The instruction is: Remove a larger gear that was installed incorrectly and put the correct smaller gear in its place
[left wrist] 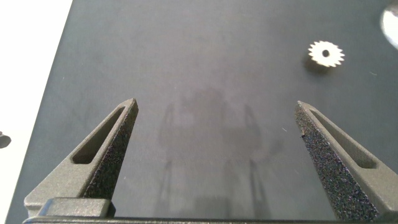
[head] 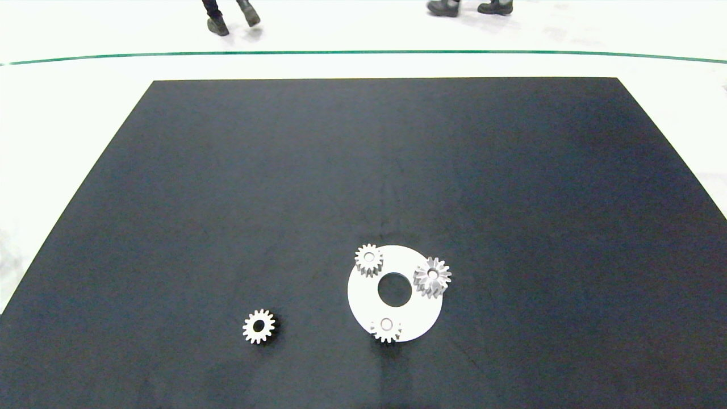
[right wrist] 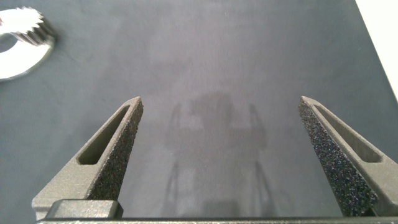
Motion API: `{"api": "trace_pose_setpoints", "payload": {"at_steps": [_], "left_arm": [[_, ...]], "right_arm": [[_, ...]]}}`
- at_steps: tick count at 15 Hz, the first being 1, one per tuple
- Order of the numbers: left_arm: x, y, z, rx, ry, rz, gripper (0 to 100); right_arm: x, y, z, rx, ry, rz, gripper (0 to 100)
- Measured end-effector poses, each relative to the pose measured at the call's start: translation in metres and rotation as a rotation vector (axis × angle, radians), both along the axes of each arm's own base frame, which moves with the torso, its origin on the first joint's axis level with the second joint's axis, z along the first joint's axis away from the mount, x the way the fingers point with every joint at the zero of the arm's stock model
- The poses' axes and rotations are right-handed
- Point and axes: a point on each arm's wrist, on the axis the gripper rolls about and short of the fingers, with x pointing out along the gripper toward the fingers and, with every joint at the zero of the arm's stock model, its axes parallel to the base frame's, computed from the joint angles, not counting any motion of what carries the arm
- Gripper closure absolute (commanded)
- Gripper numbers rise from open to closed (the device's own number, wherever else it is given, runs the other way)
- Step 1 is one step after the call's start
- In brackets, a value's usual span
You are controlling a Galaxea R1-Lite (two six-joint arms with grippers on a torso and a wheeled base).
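With both the left gripper [left wrist: 216, 134] and right gripper [right wrist: 221, 130] spread wide over bare mat, the right should straddle the larger gear [head: 432, 276] on the white disc's [head: 363, 298] right edge and lift straight, leaving the smaller gear [head: 259, 326] lying loose, well left.

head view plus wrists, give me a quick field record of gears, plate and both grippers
surface: black mat
plate: white disc with centre hole
larger gear: on the plate's right edge
small gears on plate: far-left, near edge
smaller gear: loose on the mat, left of the plate
left gripper: open, empty, above bare mat
right gripper: open, empty, above bare mat
people: shoes beyond the table
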Motion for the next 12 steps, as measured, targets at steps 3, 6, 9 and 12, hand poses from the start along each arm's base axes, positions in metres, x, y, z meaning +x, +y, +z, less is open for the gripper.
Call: {"api": "trace_pose_setpoints", "payload": {"at_steps": [3, 6, 9, 12], "left_arm": [[-0.01, 0.001, 0.024, 0.044, 0.011, -0.04, 0], [-0.006, 0.002, 0.046, 0.083, 0.023, -0.075, 0], [0.003, 0.003, 0.066, 0.105, 0.079, -0.105, 0], [0.01, 0.002, 0.084, 0.111, 0.169, -0.124, 0]], "right_arm": [[-0.008, -0.001, 0.04, -0.024, -0.021, 0.023, 0], [-0.002, -0.002, 0.074, -0.048, -0.013, 0.049, 0], [0.017, -0.002, 0.098, -0.054, 0.048, 0.093, 0], [0.045, 0.0, 0.113, -0.063, 0.144, 0.148, 0]]}}
